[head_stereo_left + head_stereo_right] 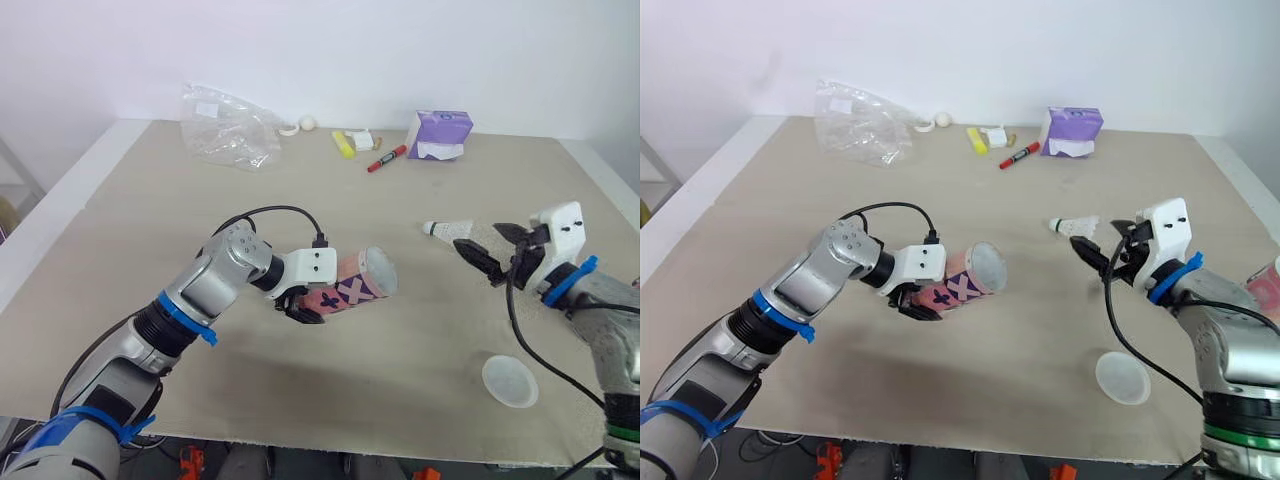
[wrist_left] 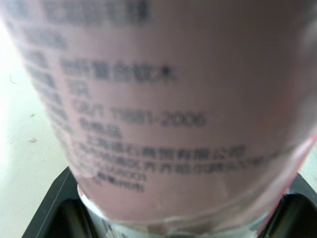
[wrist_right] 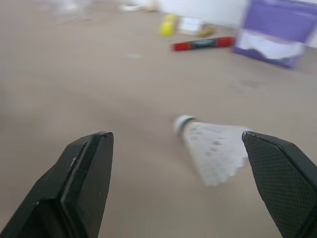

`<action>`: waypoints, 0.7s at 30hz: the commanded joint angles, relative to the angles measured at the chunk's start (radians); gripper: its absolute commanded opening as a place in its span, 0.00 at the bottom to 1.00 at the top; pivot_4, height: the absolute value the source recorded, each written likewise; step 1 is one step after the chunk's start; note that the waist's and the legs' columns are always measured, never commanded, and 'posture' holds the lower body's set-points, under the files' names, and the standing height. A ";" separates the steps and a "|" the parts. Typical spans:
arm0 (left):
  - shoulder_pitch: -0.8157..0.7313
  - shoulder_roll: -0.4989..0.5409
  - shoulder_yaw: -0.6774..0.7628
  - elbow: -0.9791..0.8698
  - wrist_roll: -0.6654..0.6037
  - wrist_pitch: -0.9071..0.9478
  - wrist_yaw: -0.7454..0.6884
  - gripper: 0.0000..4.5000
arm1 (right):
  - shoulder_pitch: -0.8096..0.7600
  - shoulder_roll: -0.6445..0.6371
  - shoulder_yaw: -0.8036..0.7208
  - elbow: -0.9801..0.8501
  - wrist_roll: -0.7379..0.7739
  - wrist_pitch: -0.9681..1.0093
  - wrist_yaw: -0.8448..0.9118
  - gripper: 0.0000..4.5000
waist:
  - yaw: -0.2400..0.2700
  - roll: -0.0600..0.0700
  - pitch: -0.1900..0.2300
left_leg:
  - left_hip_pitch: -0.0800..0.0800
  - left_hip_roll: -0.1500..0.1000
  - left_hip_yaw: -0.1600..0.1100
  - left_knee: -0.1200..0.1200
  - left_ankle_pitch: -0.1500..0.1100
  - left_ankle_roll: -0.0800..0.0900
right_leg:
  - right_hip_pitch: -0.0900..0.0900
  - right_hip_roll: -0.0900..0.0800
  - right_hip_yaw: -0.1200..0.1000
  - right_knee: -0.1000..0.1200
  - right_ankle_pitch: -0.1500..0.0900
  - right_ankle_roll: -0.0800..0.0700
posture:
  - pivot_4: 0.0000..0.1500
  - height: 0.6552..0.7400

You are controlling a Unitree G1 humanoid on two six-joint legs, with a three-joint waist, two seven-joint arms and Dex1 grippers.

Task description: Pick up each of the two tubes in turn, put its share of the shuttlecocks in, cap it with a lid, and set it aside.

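- bench (image 1: 120,200): pale top. Loose items sit along the far edge: a plastic bag (image 1: 225,125), a purple box (image 1: 438,134) and a red marker (image 1: 387,159).
- pink tube (image 1: 350,288): it is near the bench's middle, on its side, with its pale round end turned toward the right edge. Your left pincer (image 1: 308,305) is clamped across the body near the other end. The left wrist view adds the rows of print on the tube wall and the black fingers (image 2: 49,208) snug on either side of it.
- pink object (image 1: 1270,285): the right eye view adds this at the bench's right edge. It is cut off, so you cannot tell what it is.
- right pincer (image 1: 480,240): it is toward the right edge, spread wide and holding nothing.
- lid (image 1: 509,381): round and translucent, lying flat by the near edge toward the near right corner, apart from the right pincer.
- shuttlecock (image 3: 213,148): it lies on its side with the cork toward the left edge, just ahead of the right pincer's tips. In the right wrist view it sits between the two fingers with the skirt close to one. They do not touch.
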 commanded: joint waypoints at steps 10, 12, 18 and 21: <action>0.017 -0.004 -0.019 -0.026 -0.001 0.021 0.020 0.68 | -0.117 0.090 0.041 0.225 -0.077 -0.104 -0.031 0.99 | 0.000 0.000 0.000 | -0.001 -0.001 0.000 0.000 0.000 0.000 | 0.000 0.000 0.001 0.000 0.002 0.005 | 1.00 1.00; 0.018 -0.003 -0.019 -0.027 -0.001 0.022 0.021 0.68 | -0.134 0.096 0.041 0.239 -0.078 -0.105 -0.029 0.99 | -0.001 0.001 0.000 | 0.000 0.000 0.000 0.000 0.000 0.000 | 0.000 0.000 0.001 0.000 0.002 0.004 | 1.00 1.00; 0.016 -0.005 -0.016 -0.024 -0.002 0.022 0.025 0.68 | -0.190 0.125 0.055 0.330 -0.098 -0.124 -0.025 0.99 | -0.004 0.001 0.000 | 0.000 0.000 0.000 0.000 0.000 0.000 | 0.000 0.000 0.001 0.000 0.003 0.005 | 1.00 1.00; 0.015 -0.008 -0.016 -0.022 -0.003 0.022 0.027 0.68 | -0.224 0.151 0.061 0.365 -0.098 -0.128 -0.025 0.99 | -0.004 0.001 0.000 | 0.000 0.000 0.000 0.000 0.000 0.000 | 0.000 0.000 0.001 0.000 0.003 0.005 | 1.00 1.00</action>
